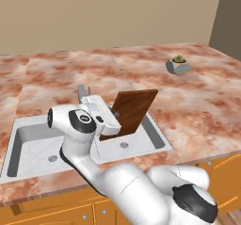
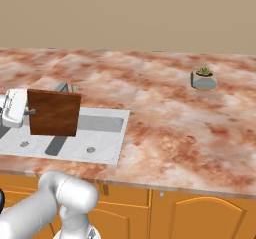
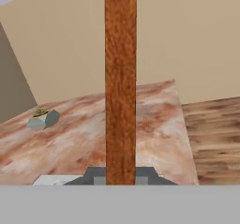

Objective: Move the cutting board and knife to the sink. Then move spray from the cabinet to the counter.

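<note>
The dark brown cutting board [image 1: 134, 110] stands on edge, tilted, over the right basin of the grey sink [image 1: 29, 124]. My gripper [image 1: 111, 121] is shut on the board's left side. From the right base view the board [image 2: 54, 112] hangs above the sink [image 2: 102, 133], with the gripper [image 2: 31, 112] at its left edge. In the hand view the board [image 3: 120, 78] runs up the middle as a narrow strip between my fingertips [image 3: 95, 175]. The marbled counter [image 1: 197, 106] surrounds the sink. The knife and spray are out of view.
A faucet [image 1: 81, 91] rises behind the sink. A small potted succulent [image 1: 178, 65] sits far right on the counter, also seen in the right base view [image 2: 203, 78]. Orange drawers [image 2: 200, 213] run below the counter's front edge.
</note>
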